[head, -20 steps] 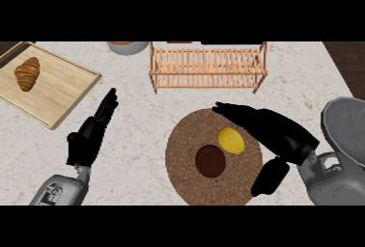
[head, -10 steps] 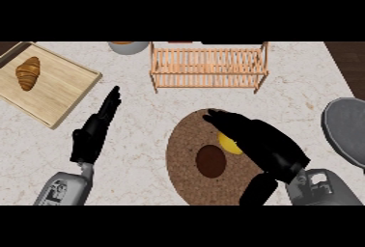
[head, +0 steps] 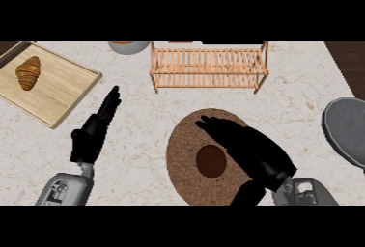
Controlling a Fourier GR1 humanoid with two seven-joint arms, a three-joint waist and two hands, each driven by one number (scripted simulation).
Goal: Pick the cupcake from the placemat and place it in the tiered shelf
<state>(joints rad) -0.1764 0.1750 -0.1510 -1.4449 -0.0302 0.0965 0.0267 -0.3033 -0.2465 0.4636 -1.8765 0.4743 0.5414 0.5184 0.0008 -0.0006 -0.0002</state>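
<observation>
The round brown placemat [head: 187, 169] lies on the counter in the lower middle. My right hand [head: 249, 149] stretches across it from the lower right, fingers fairly straight and thumb spread apart toward the near edge. It covers the yellow cupcake. The placemat's dark brown round centre [head: 211, 161] shows just left of the palm. The wooden tiered shelf [head: 210, 67] stands at the back, beyond the hand's fingertips, with nothing seen on it. My left hand [head: 92, 135] rests open at the left, fingers pointing up.
A wooden cutting board [head: 61, 91] with a croissant [head: 28, 72] lies at the back left. A bowl [head: 128, 47] sits at the back edge left of the shelf. A grey round dish [head: 349, 130] is at the right edge.
My right hand has swung left and toward the near edge over the placemat and now hides the yellow cupcake that showed before. The left hand has hardly moved.
</observation>
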